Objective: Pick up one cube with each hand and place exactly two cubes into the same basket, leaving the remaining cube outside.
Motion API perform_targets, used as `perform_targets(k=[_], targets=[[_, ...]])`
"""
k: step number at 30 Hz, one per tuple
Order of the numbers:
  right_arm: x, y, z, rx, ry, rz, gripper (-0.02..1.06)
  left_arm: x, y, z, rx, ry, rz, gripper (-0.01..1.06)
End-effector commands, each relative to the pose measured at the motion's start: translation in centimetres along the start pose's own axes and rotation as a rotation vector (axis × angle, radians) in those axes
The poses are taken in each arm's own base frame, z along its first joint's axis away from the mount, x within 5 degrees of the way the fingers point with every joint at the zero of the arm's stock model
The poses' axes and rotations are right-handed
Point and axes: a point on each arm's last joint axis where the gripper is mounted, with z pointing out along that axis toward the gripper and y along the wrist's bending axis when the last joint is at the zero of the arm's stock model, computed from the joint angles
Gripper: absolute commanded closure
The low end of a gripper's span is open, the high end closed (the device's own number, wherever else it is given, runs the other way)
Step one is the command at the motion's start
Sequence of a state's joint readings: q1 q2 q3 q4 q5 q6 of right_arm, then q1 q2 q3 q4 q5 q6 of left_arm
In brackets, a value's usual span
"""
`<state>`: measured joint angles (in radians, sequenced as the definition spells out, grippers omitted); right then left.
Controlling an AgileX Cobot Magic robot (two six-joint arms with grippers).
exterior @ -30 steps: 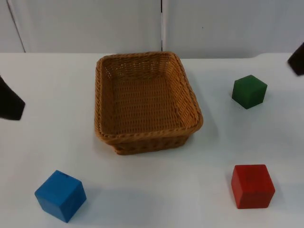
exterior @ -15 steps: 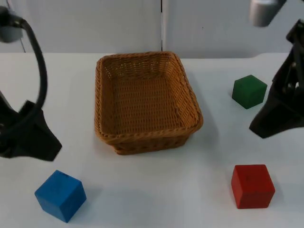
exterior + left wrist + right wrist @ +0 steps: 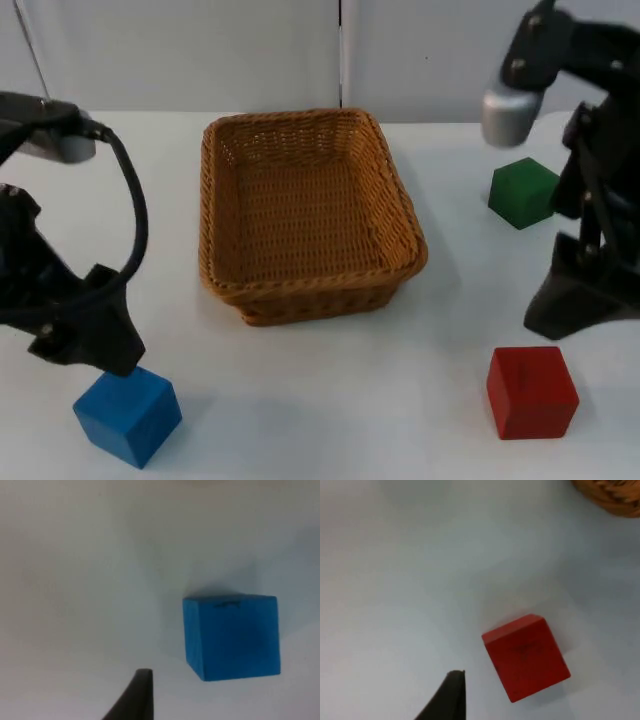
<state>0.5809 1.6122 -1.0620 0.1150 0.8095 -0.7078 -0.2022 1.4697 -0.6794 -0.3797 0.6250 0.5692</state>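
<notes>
While the rectangular woven wicker basket (image 3: 305,215) sat empty at the middle of the white table top (image 3: 330,400), three painted cubes lay outside it. The blue wooden cube (image 3: 127,412) rested near the table's front left, and the left gripper (image 3: 85,345) hung just above and behind it; its fingers were apart. In the left wrist view the blue wooden cube (image 3: 231,636) carried a small dark mark near its top edge, too faint to read. The red wooden cube (image 3: 532,391) lay at the front right, with the right gripper (image 3: 575,305) poised just behind it, its fingers likewise apart. The red wooden cube (image 3: 526,656) appeared tilted in the right wrist view. The green wooden cube (image 3: 524,192) stood farther back on the right, well apart from the basket. No brand, label or legible writing appeared anywhere.
</notes>
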Motion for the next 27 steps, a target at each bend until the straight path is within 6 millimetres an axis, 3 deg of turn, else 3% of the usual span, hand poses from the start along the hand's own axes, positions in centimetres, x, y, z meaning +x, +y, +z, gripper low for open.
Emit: perform_targets(k=[1,10,16,27], targets=[[0.0,-0.1,0.9,-0.015,0.028,-0.022,0.0,-0.4,-0.1,0.6,-0.012,-0.006,0.016,0.0],[0.3,-0.4,5.9,-0.075,0.114,-0.019,0.0,-0.4,0.1,4.0,-0.016,0.072,0.035,0.0],[0.6,-0.4,8.1,-0.104,0.157,-0.015,0.0,-0.3,0.4,5.5,-0.013,0.098,0.012,0.0],[1.1,-0.5,10.3,-0.115,0.195,-0.027,0.0,0.1,0.4,7.2,0.007,0.14,-0.034,0.0]])
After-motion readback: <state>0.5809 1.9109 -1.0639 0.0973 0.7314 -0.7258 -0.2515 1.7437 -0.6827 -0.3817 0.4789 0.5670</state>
